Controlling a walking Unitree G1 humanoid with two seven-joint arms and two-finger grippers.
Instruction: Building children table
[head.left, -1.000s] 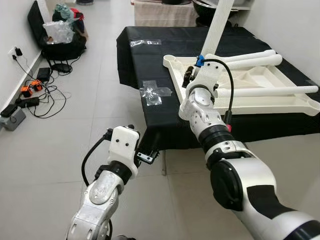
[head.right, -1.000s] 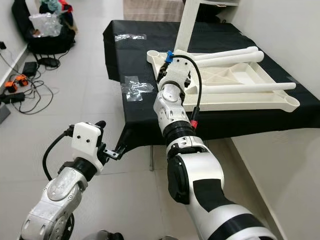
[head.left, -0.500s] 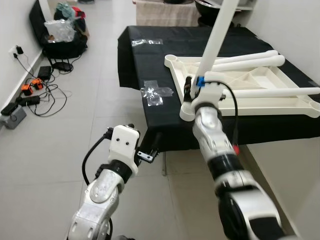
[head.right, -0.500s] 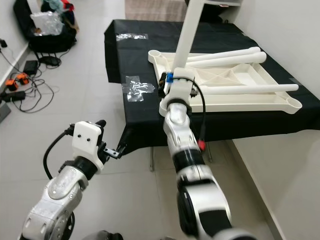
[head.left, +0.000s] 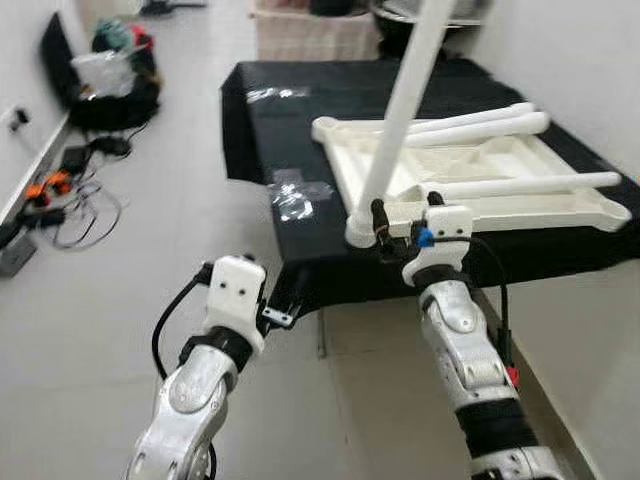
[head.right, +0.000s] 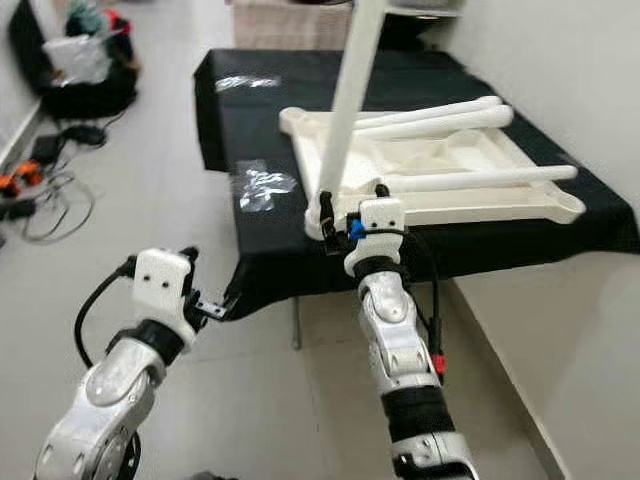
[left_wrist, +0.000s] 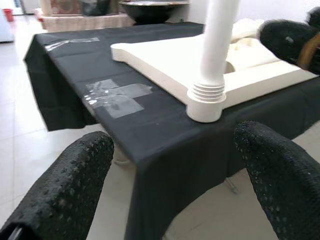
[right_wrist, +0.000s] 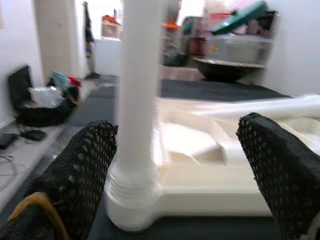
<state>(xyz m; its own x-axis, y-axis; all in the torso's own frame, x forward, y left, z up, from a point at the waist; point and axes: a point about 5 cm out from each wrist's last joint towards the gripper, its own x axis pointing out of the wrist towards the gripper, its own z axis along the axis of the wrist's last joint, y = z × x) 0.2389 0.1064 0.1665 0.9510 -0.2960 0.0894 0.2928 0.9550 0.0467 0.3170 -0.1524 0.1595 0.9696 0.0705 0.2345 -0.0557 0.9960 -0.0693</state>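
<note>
Children's tabletop (head.left: 500, 175), white, lies upside down on the black-draped table (head.left: 300, 130). One white leg (head.left: 400, 110) stands upright in its near-left corner socket; other legs (head.left: 480, 120) lie across it. Right gripper (head.left: 405, 215) sits just near of that socket, fingers apart, touching nothing. Left gripper (head.left: 290, 295) hovers below the table's near-left edge, fingers apart. Clear tape (head.left: 295, 195) lies on the cloth left of the tabletop.

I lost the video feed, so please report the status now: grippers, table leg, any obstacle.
Right gripper open, at the upright leg base. Left gripper open, low by the black cloth edge. Leg seated in tabletop corner socket. No obstacle seen.
</note>
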